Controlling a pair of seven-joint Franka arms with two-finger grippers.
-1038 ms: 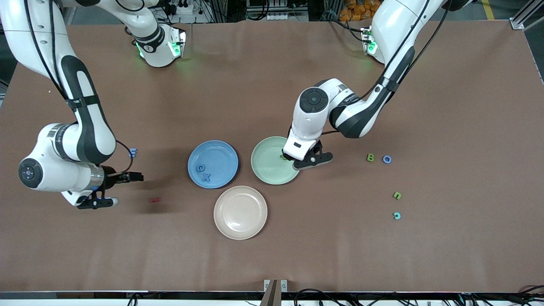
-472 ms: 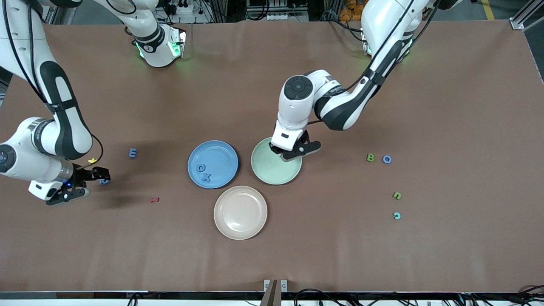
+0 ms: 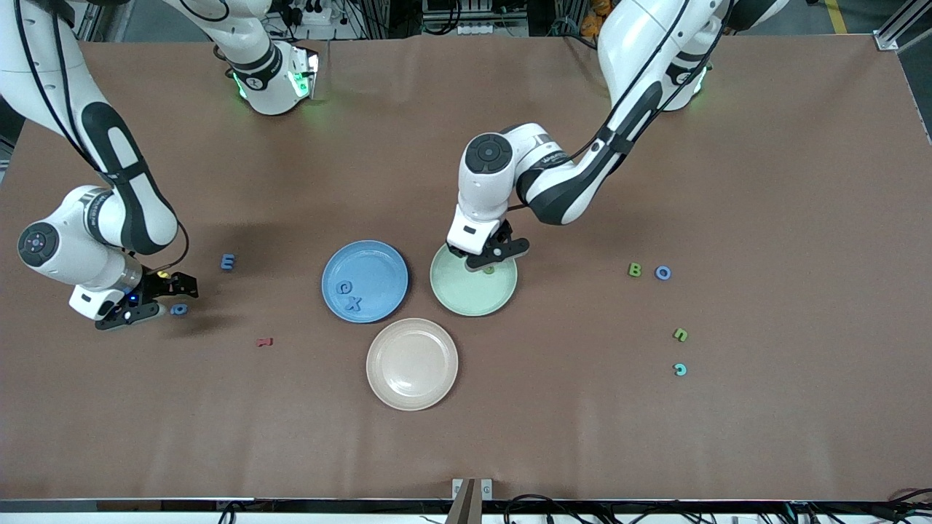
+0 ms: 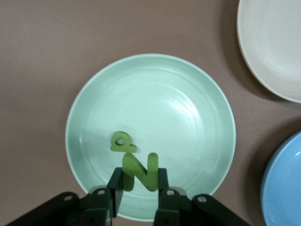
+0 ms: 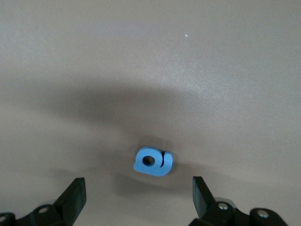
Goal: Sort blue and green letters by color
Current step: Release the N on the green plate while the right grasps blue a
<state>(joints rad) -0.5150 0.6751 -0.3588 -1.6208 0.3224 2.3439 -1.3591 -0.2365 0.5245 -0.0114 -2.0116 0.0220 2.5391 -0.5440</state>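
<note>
Left gripper [image 4: 139,194] clamps green N [image 4: 139,172] over the green plate [image 4: 202,122], beside green P [image 4: 122,142]. Right gripper [image 5: 138,197], spread wide, hovers over a blue letter [image 5: 154,161] on the tabletop [image 3: 728,182].

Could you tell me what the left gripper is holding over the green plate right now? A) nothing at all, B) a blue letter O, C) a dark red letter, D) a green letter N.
D: the left gripper is shut on the green letter N, above the green plate where a green letter P already lies.
</note>
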